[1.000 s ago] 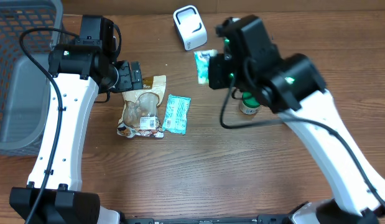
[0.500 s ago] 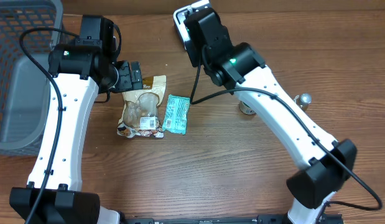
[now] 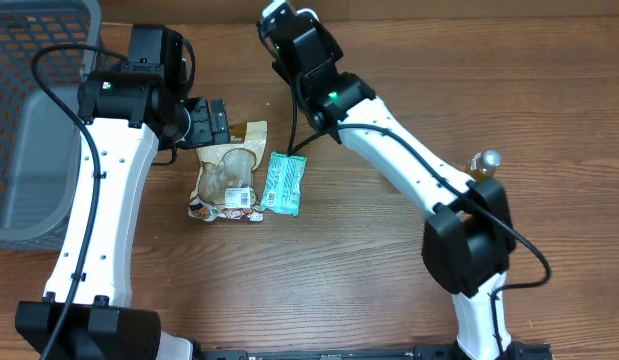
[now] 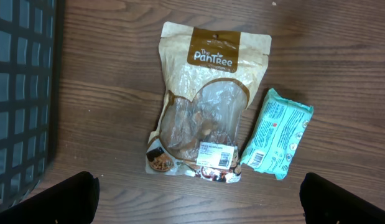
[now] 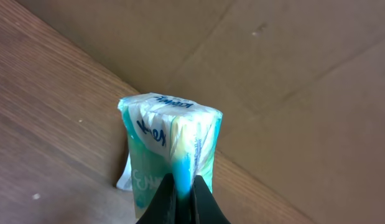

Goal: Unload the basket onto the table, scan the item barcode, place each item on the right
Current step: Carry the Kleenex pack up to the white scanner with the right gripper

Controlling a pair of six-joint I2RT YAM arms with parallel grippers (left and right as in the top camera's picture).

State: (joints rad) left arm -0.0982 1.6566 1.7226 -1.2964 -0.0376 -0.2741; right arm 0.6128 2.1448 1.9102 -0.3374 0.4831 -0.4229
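Note:
My right gripper (image 5: 183, 190) is shut on a teal and white tissue pack (image 5: 173, 137), pinching its lower edge and holding it upright near the table's back wall. In the overhead view that gripper (image 3: 279, 25) is at the back centre, and the arm hides the pack. A second teal pack (image 3: 285, 183) lies flat on the table beside a tan snack pouch (image 3: 229, 170). The pouch (image 4: 204, 106) carries a barcode label (image 4: 216, 154) near its bottom. My left gripper (image 4: 198, 202) hovers open above the pouch, nothing between its fingers (image 4: 68, 199).
A dark mesh basket (image 3: 39, 120) stands at the left edge. A bottle with a silver cap (image 3: 486, 160) stands on the right. A brown cardboard wall (image 5: 292, 74) runs along the back. Something white (image 5: 122, 180) shows just behind the held pack.
The right arm has swung from the right middle to the back centre with the tissue pack, covering the white scanner and uncovering the bottle. The left arm has not moved.

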